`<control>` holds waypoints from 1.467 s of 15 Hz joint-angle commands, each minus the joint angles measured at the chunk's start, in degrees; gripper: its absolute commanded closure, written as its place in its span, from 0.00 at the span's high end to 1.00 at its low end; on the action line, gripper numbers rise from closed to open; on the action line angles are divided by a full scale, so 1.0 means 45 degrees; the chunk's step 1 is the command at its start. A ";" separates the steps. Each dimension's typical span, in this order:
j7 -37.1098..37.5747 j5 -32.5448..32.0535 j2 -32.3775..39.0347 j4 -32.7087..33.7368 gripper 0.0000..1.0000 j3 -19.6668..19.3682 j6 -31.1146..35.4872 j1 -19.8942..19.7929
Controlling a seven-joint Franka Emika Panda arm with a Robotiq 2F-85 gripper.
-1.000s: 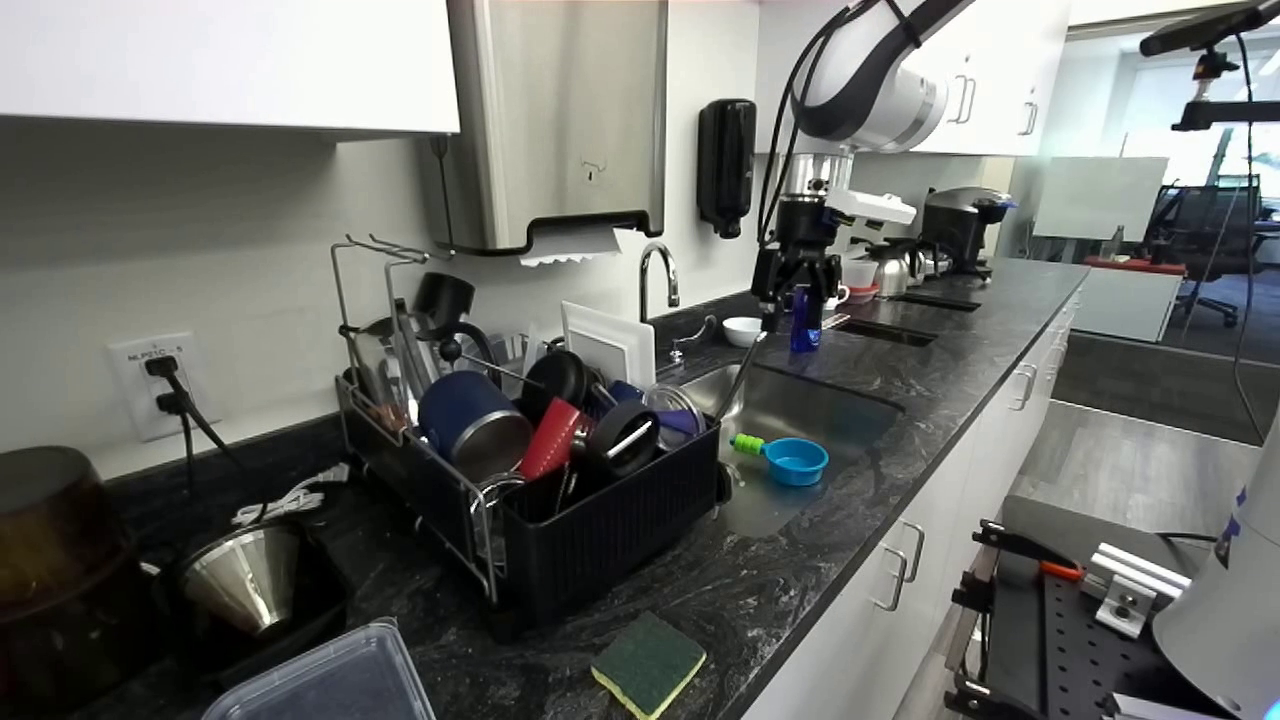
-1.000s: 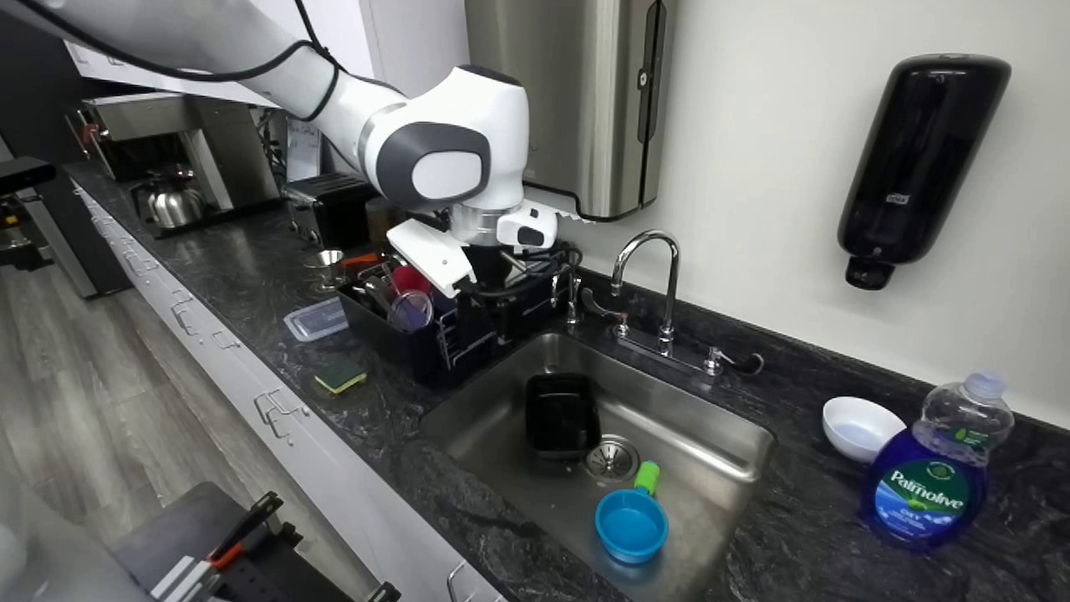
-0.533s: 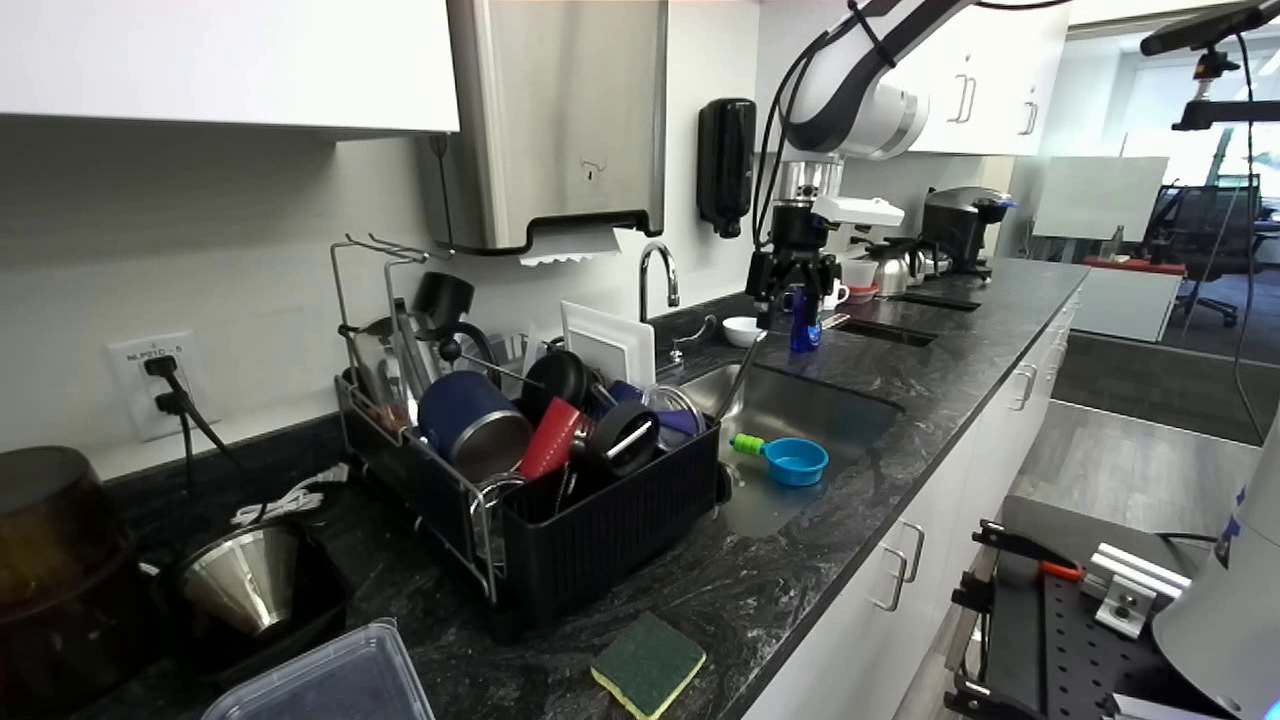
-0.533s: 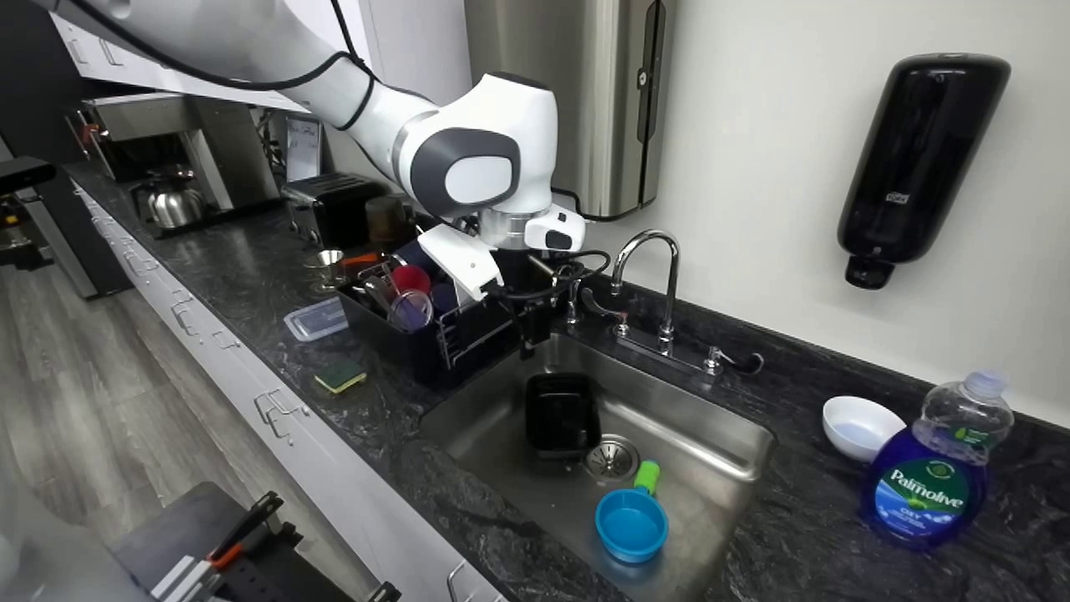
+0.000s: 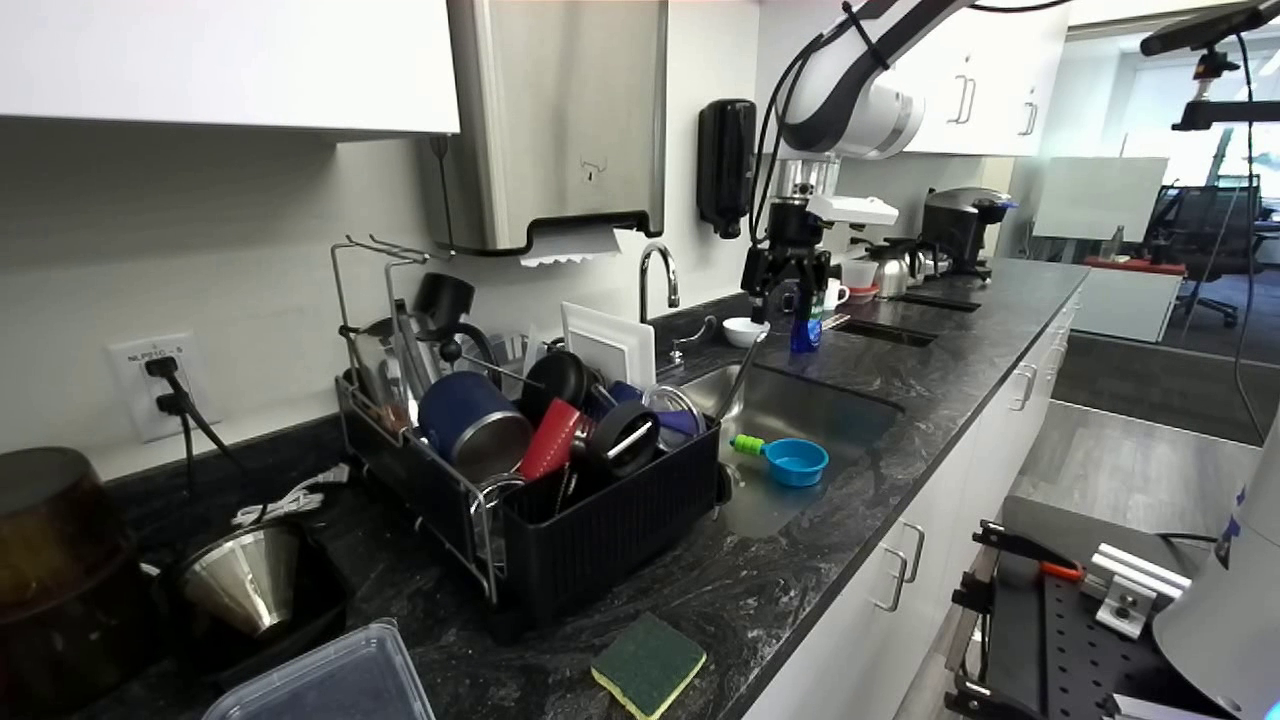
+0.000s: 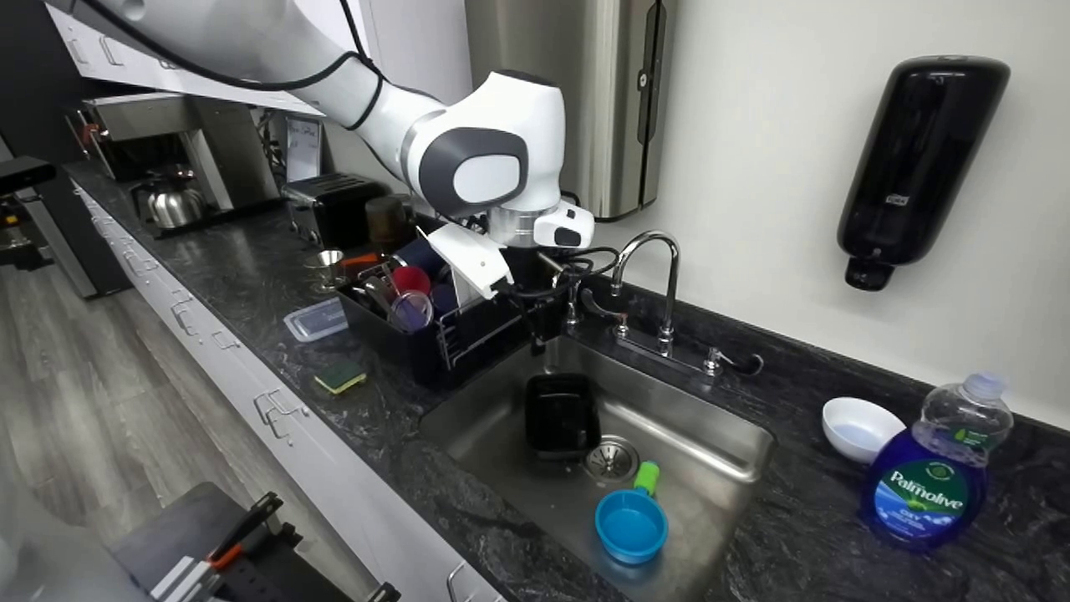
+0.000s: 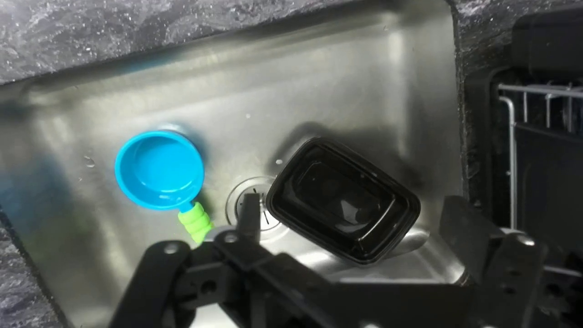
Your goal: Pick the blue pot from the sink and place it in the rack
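The blue pot with a green handle lies upright in the steel sink, in both exterior views (image 5: 797, 462) (image 6: 631, 528) and at left in the wrist view (image 7: 159, 171). The sink (image 6: 710, 435) also holds a black tray. My gripper (image 7: 353, 205) is open and empty above the sink. In the wrist view its fingers frame the black tray, and the pot lies off to the left. In an exterior view the gripper (image 5: 785, 305) hangs well above the pot. The black dish rack (image 5: 610, 545) beside the sink is full of dishes; its wire edge shows in the wrist view (image 7: 513, 173).
The black tray (image 6: 562, 415) sits beside the drain (image 6: 612, 460). The faucet (image 6: 671, 284) rises behind the sink. A white bowl (image 6: 861, 426) and a blue soap bottle (image 6: 932, 468) stand on the counter. A sponge (image 5: 648, 665) lies near the rack.
The arm has moved a short way over the sink, rightward in an exterior view. The pot has not moved.
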 commanded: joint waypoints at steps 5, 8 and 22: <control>-0.2194 0.0704 0.2450 0.2048 1.00 -0.0059 0.1028 -0.1018; -0.3290 0.0884 0.3321 0.2776 1.00 0.0091 0.0852 -0.1468; -0.4018 0.0464 0.6796 0.5989 1.00 0.0338 0.0797 -0.2863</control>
